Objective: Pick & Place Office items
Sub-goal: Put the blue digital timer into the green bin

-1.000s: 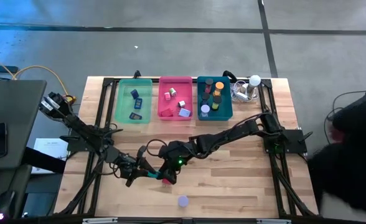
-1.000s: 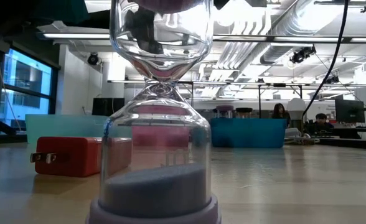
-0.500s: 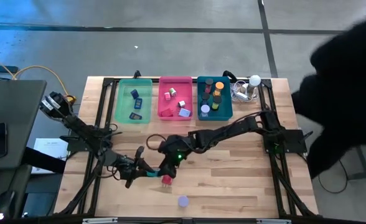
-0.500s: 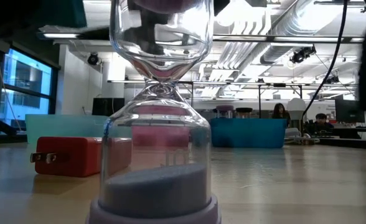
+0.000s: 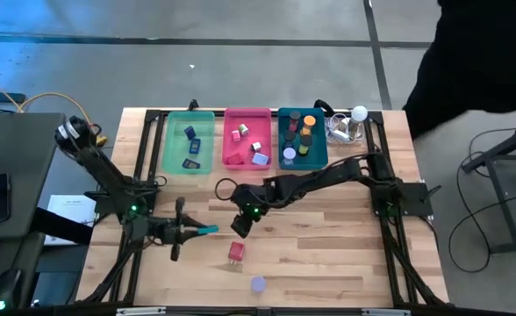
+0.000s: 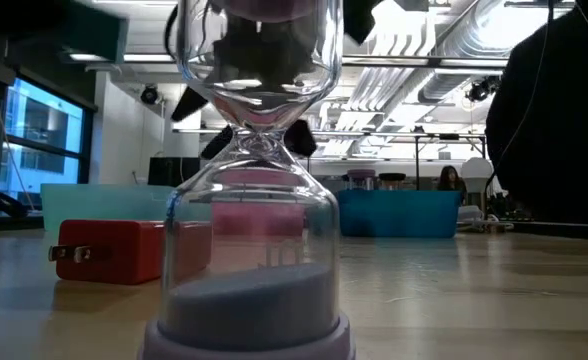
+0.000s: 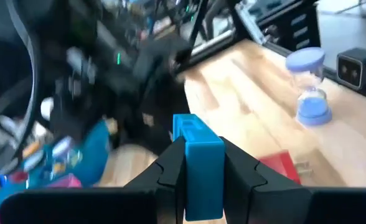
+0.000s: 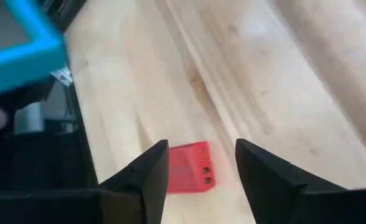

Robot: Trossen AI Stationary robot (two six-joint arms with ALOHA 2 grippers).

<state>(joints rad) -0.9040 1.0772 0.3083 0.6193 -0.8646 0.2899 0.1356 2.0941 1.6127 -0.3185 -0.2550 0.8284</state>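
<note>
We see the left gripper [image 7: 203, 168] clenched on a bright blue plastic block [image 7: 198, 163] — the right gripper [image 8: 198, 163] (above a red plastic plug block [image 8: 190, 167]) spread, holding nothing.

Green tray [image 5: 172, 140], pink tray [image 5: 232, 156] and teal tray [image 5: 283, 130] side by side along the table's [image 5: 328, 254] far edge

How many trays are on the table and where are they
3, side by side along the table's far edge: green tray on the left, pink tray in the middle, teal tray on the right.

Left hand [image 5: 207, 230] clamped, right hand [image 5: 239, 230] parted
</note>
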